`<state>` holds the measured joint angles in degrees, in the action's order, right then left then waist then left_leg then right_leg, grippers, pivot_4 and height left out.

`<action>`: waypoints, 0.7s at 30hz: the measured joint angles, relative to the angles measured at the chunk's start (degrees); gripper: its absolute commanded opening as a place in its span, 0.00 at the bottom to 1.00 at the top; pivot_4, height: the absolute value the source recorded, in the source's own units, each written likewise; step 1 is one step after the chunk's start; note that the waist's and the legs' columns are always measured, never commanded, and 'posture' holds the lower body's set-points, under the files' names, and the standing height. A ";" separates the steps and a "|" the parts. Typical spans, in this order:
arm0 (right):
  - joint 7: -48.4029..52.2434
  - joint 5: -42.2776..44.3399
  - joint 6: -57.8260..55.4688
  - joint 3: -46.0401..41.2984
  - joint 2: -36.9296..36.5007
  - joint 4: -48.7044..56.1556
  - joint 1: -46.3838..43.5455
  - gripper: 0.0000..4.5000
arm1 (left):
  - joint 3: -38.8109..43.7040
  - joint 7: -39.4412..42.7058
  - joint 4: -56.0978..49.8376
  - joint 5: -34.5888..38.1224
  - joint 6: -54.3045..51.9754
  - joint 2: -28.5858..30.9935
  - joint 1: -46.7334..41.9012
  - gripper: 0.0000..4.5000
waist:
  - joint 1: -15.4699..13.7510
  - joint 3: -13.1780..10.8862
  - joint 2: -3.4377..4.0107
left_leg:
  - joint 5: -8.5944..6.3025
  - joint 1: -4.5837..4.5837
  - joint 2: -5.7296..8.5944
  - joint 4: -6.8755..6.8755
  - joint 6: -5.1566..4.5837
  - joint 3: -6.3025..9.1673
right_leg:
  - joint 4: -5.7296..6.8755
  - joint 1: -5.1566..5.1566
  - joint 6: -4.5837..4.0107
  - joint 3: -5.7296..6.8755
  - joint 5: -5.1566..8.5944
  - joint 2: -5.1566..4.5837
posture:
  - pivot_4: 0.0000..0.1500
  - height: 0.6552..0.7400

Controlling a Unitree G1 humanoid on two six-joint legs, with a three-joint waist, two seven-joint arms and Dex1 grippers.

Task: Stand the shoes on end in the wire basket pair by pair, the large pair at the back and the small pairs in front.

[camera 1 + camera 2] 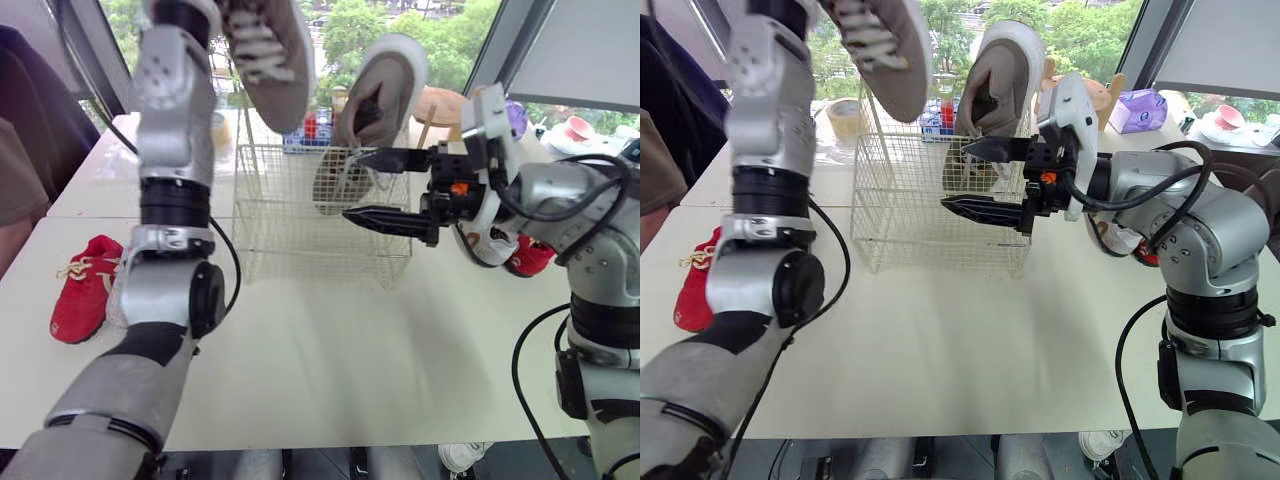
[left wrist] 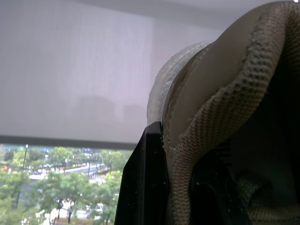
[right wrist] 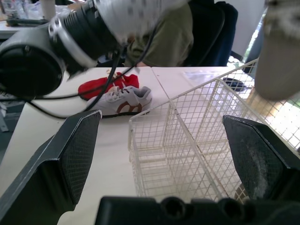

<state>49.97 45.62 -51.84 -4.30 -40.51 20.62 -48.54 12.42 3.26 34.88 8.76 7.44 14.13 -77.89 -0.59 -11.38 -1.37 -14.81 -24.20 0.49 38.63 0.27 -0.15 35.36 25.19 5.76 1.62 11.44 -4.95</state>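
Left wrist view shows the left gripper [image 2: 180, 154] clamped on the heel collar of a large beige shoe [image 1: 270, 60], held high above the wire basket [image 1: 300, 235]. The basket stands toward the tabletop's far edge. A second beige shoe [image 1: 380, 95] stands on end in the basket's back right part, its top rising over the rim. The right gripper [image 1: 353, 186] hangs with fingers spread at the basket's right side. A red shoe [image 1: 85, 285] and a white shoe [image 3: 124, 98] lie together near the tabletop's left edge.

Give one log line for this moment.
left gripper: shut on large shoe, above wire basket | right gripper: open | other large shoe: standing in basket
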 measured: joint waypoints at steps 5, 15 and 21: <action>-2.04 0.99 -1.02 -1.29 -0.87 0.77 0.23 1.00 | -1.64 0.20 0.51 -1.82 3.05 -0.78 2.02 0.01 | -0.14 0.01 0.01 | -0.05 -0.03 -0.01 0.17 -0.08 0.00 | 0.00 -0.07 0.00 0.00 0.00 -0.01 | 1.00 1.00; -3.56 2.20 -0.47 -1.75 -0.67 1.48 2.03 1.00 | -5.06 0.16 -20.58 -2.14 -13.73 -1.44 19.02 0.01 | 0.17 0.07 0.10 | -0.18 0.03 -0.10 0.29 -0.29 0.16 | -0.01 -0.19 0.00 -0.03 0.00 0.01 | 1.00 1.00; -2.42 1.42 1.57 -1.01 -0.10 -1.14 2.04 1.00 | -6.96 0.75 -31.29 -1.55 -24.59 -2.19 26.97 0.27 | -0.03 0.13 0.21 | -0.20 0.23 -0.10 0.33 -0.32 0.15 | -0.04 -0.38 0.00 -0.07 0.00 0.01 | 1.00 1.00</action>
<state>47.55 47.04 -50.27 -5.31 -40.61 19.48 -46.50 5.45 4.01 3.59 7.21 -17.15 11.94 -50.92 -0.62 -11.25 -1.16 -15.01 -23.96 0.39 38.95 -0.05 0.01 35.32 24.82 5.76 1.55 11.45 -4.94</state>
